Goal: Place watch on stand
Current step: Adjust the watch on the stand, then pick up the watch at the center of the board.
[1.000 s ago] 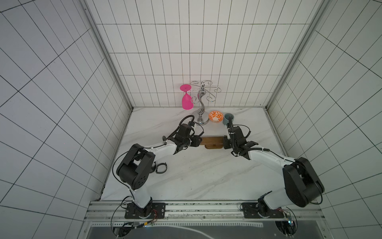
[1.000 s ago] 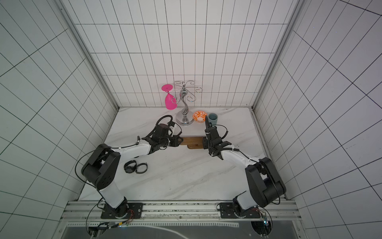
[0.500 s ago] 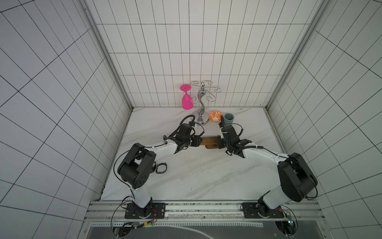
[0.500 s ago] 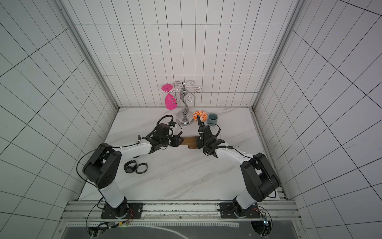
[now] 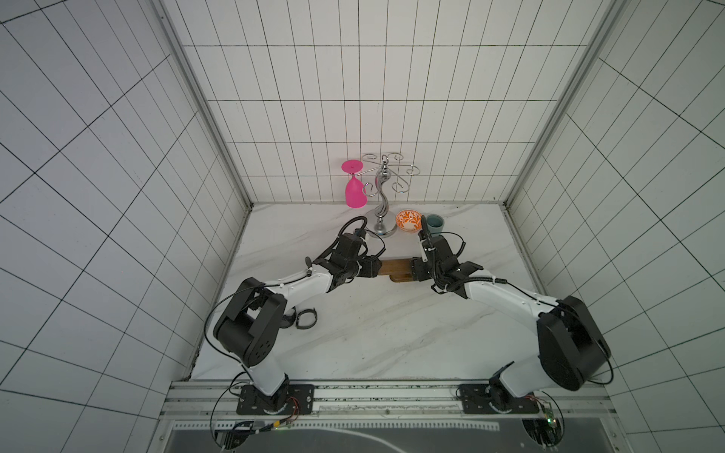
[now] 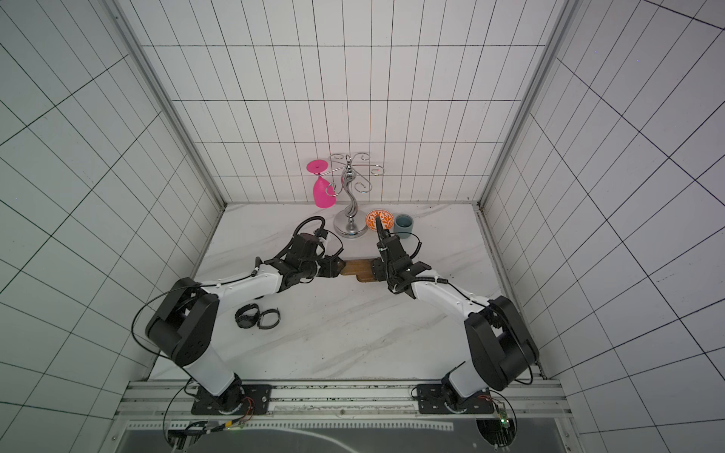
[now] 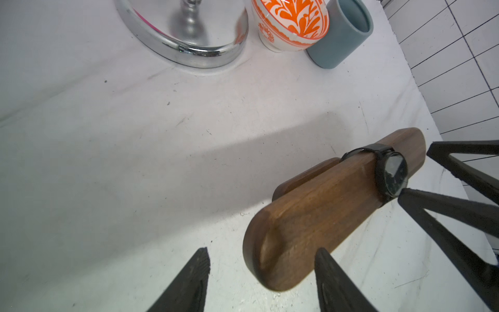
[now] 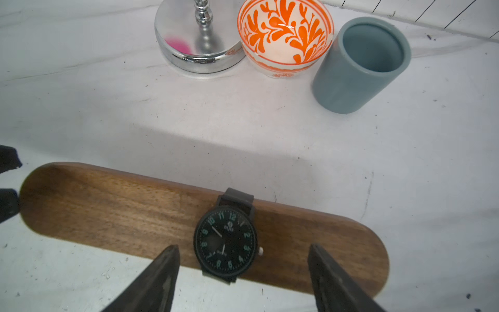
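The black watch [image 8: 225,240] is strapped round the stand [image 8: 108,213], face up, on the half of the brown bar nearer the right arm. A second ago the right gripper [image 8: 243,250] was at that end of the bar. Now it sits further in, its fingers spread either side of the dial and clear of it. The left gripper [image 7: 262,251] has hardly shifted. Its fingers are apart at the bar's other end, and I cannot tell whether they touch it. The dial carries green numerals, and the small brand word under the twelve is unreadable. Behind the stand are a chrome glass rack [image 5: 382,196] hung with a pink wine glass [image 5: 355,192], an orange-patterned bowl [image 8: 285,35] and a grey-blue cup [image 8: 361,64]. Two more watches [image 6: 247,315] lie by the left arm's base.
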Robot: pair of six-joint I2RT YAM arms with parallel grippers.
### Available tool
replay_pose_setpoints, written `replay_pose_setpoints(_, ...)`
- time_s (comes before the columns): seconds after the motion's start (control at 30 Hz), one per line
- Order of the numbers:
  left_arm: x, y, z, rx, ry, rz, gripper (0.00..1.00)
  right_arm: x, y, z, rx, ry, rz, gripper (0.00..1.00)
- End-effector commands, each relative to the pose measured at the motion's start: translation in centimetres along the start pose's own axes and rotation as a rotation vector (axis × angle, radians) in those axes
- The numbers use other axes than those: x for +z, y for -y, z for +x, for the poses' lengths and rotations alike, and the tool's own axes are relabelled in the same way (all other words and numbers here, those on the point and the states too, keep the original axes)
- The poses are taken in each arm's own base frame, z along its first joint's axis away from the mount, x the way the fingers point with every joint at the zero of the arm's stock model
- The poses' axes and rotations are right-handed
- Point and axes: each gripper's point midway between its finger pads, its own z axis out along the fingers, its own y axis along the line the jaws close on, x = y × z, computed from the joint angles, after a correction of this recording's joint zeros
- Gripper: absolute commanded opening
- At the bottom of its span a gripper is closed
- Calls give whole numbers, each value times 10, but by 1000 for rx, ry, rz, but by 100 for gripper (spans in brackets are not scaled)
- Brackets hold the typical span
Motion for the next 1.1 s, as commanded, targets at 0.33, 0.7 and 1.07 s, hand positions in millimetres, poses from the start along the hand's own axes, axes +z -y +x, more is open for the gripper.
replay_pose_setpoints(0.33,-112,-67,40,-59,179,-287,66,-87,-9,3,117,149,-166,75)
replay_pose_setpoints(0.7,-125,-147,57,-265,113,-490,73,-95,-21,26,157,168,-256,73)
replay_pose_setpoints(1.07,-104,-168,59,-371,119,-497,65,-97,-29,40,130,157,-312,72)
